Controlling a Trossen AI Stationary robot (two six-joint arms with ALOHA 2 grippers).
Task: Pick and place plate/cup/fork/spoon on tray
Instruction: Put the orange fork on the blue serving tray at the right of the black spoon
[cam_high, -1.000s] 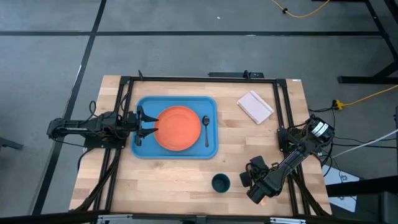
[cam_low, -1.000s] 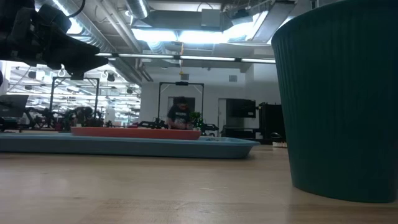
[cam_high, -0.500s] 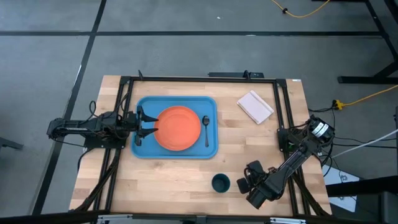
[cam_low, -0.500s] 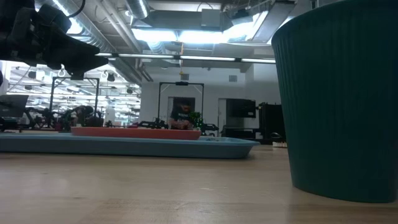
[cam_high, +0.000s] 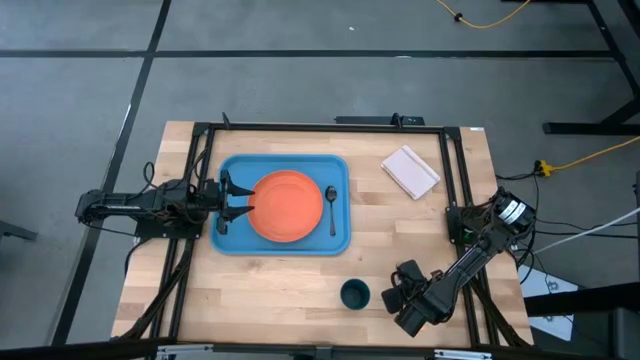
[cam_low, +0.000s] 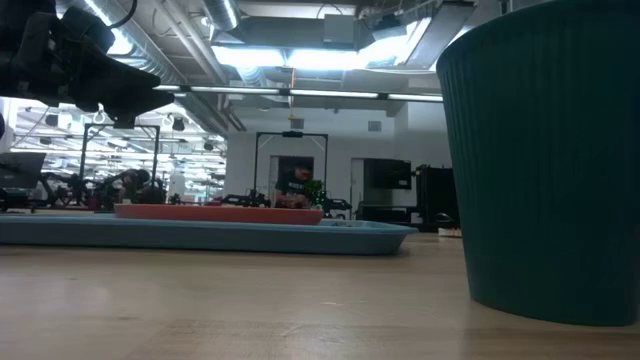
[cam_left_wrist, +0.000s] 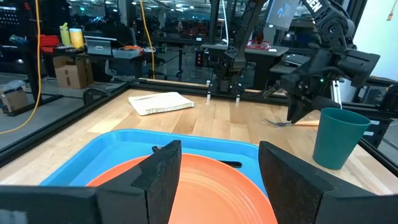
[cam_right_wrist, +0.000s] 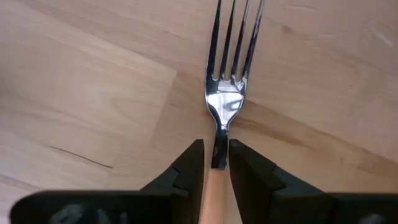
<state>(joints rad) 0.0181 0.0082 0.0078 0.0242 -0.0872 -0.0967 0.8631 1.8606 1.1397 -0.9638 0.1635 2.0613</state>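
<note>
The orange plate (cam_high: 285, 205) lies on the light-blue tray (cam_high: 228, 240), with the dark spoon (cam_high: 331, 205) on the tray to its right. The teal cup (cam_high: 354, 294) stands on the table near the front edge; it also shows in the low view (cam_low: 545, 160). My right gripper (cam_high: 393, 290) is just right of the cup, part open around the fork (cam_right_wrist: 227, 93). In the high view the gripper hides the fork. My left gripper (cam_high: 238, 205) is open over the tray's left part, at the plate's left rim, touching nothing. My right gripper has the fork's thin neck (cam_right_wrist: 219, 144) between its two parted fingers, where the silver head meets the orange handle (cam_right_wrist: 214, 186). The fingers come from above, one on each side. The fork lies level on the table, tines (cam_right_wrist: 236, 37) pointing away.
A white rectangular pad (cam_high: 410, 172) lies at the table's far right. A black frame (cam_high: 445, 170) runs along the table's sides and far edge. Bare wood lies between the tray and the front edge.
My right gripper has moved a little toward the table's near edge, closer to the cup.
</note>
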